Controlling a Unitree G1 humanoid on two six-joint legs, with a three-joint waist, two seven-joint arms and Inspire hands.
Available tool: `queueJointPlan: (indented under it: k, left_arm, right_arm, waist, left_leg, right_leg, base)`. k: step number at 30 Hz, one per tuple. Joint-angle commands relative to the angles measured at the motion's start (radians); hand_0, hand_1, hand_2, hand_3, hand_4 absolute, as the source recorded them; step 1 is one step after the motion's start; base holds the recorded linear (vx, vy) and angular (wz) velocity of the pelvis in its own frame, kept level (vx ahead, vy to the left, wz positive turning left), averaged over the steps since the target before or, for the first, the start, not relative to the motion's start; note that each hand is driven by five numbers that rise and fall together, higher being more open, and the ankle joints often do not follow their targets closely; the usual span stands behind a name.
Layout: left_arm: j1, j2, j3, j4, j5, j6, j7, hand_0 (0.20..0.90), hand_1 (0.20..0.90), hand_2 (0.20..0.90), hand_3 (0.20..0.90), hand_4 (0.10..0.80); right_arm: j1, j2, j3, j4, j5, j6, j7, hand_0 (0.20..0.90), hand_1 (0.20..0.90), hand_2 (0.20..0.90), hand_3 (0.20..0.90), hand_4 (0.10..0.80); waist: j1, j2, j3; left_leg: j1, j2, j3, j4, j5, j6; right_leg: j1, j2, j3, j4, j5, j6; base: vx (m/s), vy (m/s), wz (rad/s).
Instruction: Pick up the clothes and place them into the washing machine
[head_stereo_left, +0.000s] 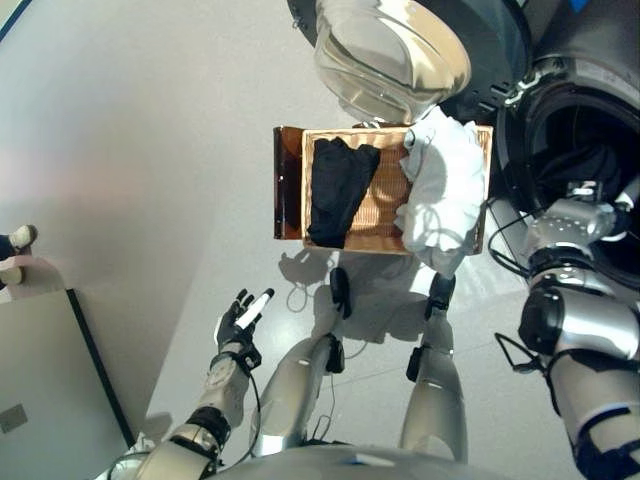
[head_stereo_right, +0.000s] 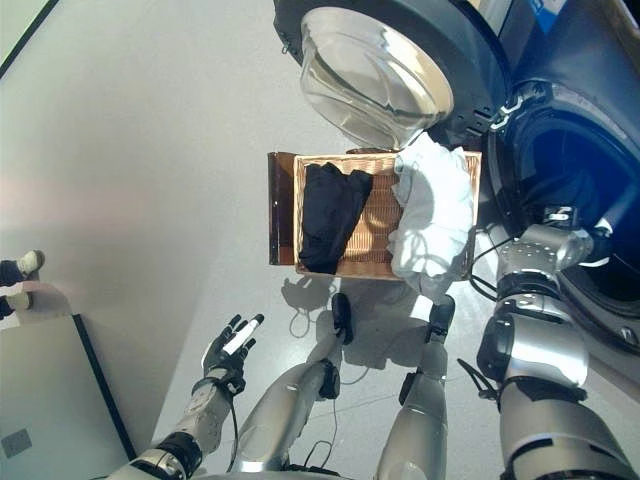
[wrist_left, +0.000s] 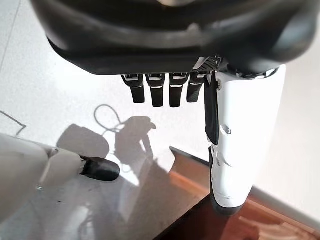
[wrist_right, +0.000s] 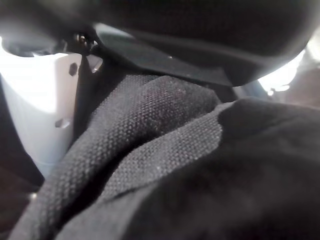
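Left hand (head_stereo_left: 238, 322) is hanging low at the robot's left side, fingers (wrist_left: 157, 91) lying straight. Right arm is reaching forward; its hand is closed on dark fabric.

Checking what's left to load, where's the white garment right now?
In the left eye view, the white garment drapes over the right end of the woven basket, beside the black garment.

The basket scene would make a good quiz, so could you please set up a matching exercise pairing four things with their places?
Things:
1. white cloth
2. black cloth
3. left hand
4. right hand

Places:
A. over bare floor, open
B. left part of the basket
C. draped over the basket's right edge
D. inside the washer, against dark fabric

Pairs: 1-C, 2-B, 3-A, 4-D
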Motion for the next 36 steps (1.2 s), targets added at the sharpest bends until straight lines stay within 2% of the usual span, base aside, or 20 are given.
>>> queueJointPlan:
  k: [1, 4, 16, 26, 31, 32, 33, 36]
  left_arm:
    - [-0.006, 0.044, 0.041, 0.042, -0.072, -0.060, 0.026, 0.900, 0.900, 0.900, 0.900, 0.800]
    - [-0.002, 0.054, 0.072, 0.037, -0.088, -0.069, 0.032, 0.900, 0.900, 0.900, 0.900, 0.800]
    - [0.019, 0.063, 0.089, 0.012, -0.109, -0.079, 0.027, 0.900, 0.900, 0.900, 0.900, 0.800]
    - [0.028, 0.070, 0.092, 0.008, -0.109, -0.088, 0.031, 0.900, 0.900, 0.900, 0.900, 0.800]
    - [0.030, 0.076, 0.087, 0.014, -0.098, -0.084, 0.032, 0.900, 0.900, 0.900, 0.900, 0.800]
    - [0.029, 0.079, 0.086, 0.014, -0.096, -0.085, 0.032, 0.900, 0.900, 0.900, 0.900, 0.800]
    - [0.032, 0.076, 0.085, 0.013, -0.093, -0.084, 0.032, 0.900, 0.900, 0.900, 0.900, 0.800]
    - [0.033, 0.085, 0.084, 0.016, -0.084, -0.083, 0.033, 0.900, 0.900, 0.900, 0.900, 0.800]
  right_arm:
    - [-0.065, -0.180, 0.039, -0.027, -0.011, -0.131, 0.011, 0.200, 0.200, 0.200, 0.200, 0.300]
    - [-0.067, -0.215, 0.027, -0.019, 0.005, -0.133, 0.010, 0.200, 0.200, 0.200, 0.200, 0.300]
    - [-0.199, -0.304, 0.071, -0.058, 0.027, -0.183, -0.011, 0.200, 0.200, 0.200, 0.200, 0.300]
    - [-0.269, -0.371, 0.122, -0.064, -0.024, -0.196, -0.060, 0.200, 0.200, 0.200, 0.200, 0.300]
    - [-0.290, -0.384, 0.154, -0.031, -0.056, -0.163, -0.071, 0.200, 0.200, 0.200, 0.200, 0.300]
    - [-0.291, -0.388, 0.163, -0.020, -0.067, -0.156, -0.076, 0.291, 0.291, 0.291, 0.291, 0.365]
    - [-0.297, -0.392, 0.166, -0.006, -0.072, -0.146, -0.081, 0.900, 0.900, 0.900, 0.900, 0.800]
    - [-0.317, -0.406, 0.207, 0.034, -0.110, -0.108, -0.094, 0.900, 0.900, 0.900, 0.900, 0.800]
  waist:
    - [0.013, 0.016, -0.067]
    - [0.008, 0.021, -0.071]
    - [0.005, 0.064, -0.068]
    - [0.002, 0.059, -0.078]
    - [0.010, 0.051, -0.090]
    - [0.012, 0.050, -0.088]
    - [0.014, 0.051, -0.091]
    - [0.019, 0.046, -0.092]
  left_leg:
    - [0.001, 0.028, -0.062, -0.008, -0.047, -0.134]
    - [-0.002, 0.027, -0.059, -0.008, -0.047, -0.134]
    - [-0.039, 0.025, -0.032, -0.008, -0.039, -0.135]
    - [-0.061, 0.032, -0.028, -0.008, -0.037, -0.137]
    - [-0.060, 0.036, -0.028, -0.008, -0.048, -0.137]
    - [-0.062, 0.036, -0.027, -0.008, -0.041, -0.136]
    - [-0.060, 0.037, -0.028, -0.008, -0.048, -0.137]
    - [-0.062, 0.038, -0.027, -0.008, -0.039, -0.136]
  right_leg:
    - [-0.013, 0.011, 0.013, 0.153, -0.074, 0.045]
    - [-0.023, 0.009, 0.019, 0.153, -0.075, 0.045]
    - [-0.092, 0.009, 0.053, 0.171, -0.078, 0.047]
    - [-0.129, 0.020, 0.065, 0.186, -0.078, 0.043]
    - [-0.128, 0.023, 0.062, 0.181, -0.088, 0.046]
    - [-0.130, 0.023, 0.060, 0.181, -0.081, 0.044]
    - [-0.127, 0.024, 0.061, 0.180, -0.088, 0.045]
    - [-0.132, 0.027, 0.059, 0.180, -0.077, 0.043]
  base:
    - [0.000, 0.000, 0.00]
    - [0.000, 0.000, 0.00]
    - [-0.011, 0.004, -0.08]
    - [0.005, -0.008, -0.01]
    - [0.009, -0.003, 0.00]
    - [0.040, -0.016, 0.00]
    - [0.000, 0.000, 0.00]
    - [-0.010, -0.003, 0.00]
